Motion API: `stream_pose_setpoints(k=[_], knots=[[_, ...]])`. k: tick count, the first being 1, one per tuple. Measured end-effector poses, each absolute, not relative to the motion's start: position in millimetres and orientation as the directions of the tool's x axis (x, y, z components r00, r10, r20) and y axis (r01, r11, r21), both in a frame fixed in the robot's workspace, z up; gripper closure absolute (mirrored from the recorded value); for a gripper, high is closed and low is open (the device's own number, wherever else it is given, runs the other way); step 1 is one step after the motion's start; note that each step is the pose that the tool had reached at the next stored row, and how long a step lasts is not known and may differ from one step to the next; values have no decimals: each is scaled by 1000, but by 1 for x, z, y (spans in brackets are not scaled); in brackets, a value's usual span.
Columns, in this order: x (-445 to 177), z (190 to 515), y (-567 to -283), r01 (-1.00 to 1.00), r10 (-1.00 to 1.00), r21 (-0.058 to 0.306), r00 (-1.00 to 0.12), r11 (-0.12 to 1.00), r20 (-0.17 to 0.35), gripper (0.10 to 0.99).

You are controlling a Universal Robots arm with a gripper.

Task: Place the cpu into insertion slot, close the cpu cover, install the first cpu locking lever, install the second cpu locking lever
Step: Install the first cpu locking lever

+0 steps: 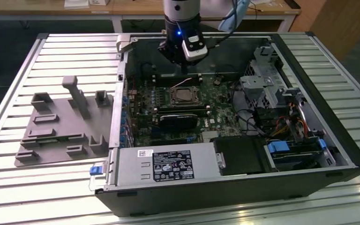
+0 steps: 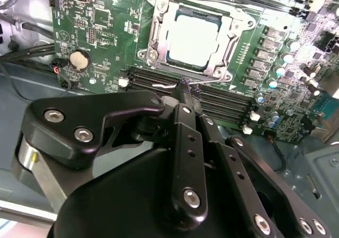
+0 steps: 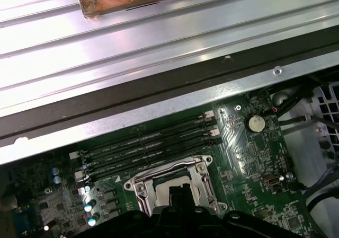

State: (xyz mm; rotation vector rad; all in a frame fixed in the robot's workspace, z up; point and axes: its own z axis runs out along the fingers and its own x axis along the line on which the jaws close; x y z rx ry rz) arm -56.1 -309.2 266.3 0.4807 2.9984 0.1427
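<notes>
Watching the second wrist view, I see the cpu lying in the slot, mid-board, with the cover down around it; the gripper shows its fingers pressed together, tip at a thin wire lever on the slot's edge beside the memory slots; my worry is the tip slipping off that wire and striking those slots, or the lever springing back unlatched.
</notes>
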Motion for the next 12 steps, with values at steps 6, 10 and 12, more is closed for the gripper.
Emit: stream_pose_setpoints(k=[6, 10, 12], knots=[[-56, 262, -309, 299, 309, 112, -947, 948, -84, 980], [-56, 260, -309, 290, 300, 115, -950, 950, -83, 980], [-56, 260, -309, 284, 294, 118, -952, 952, -82, 980]])
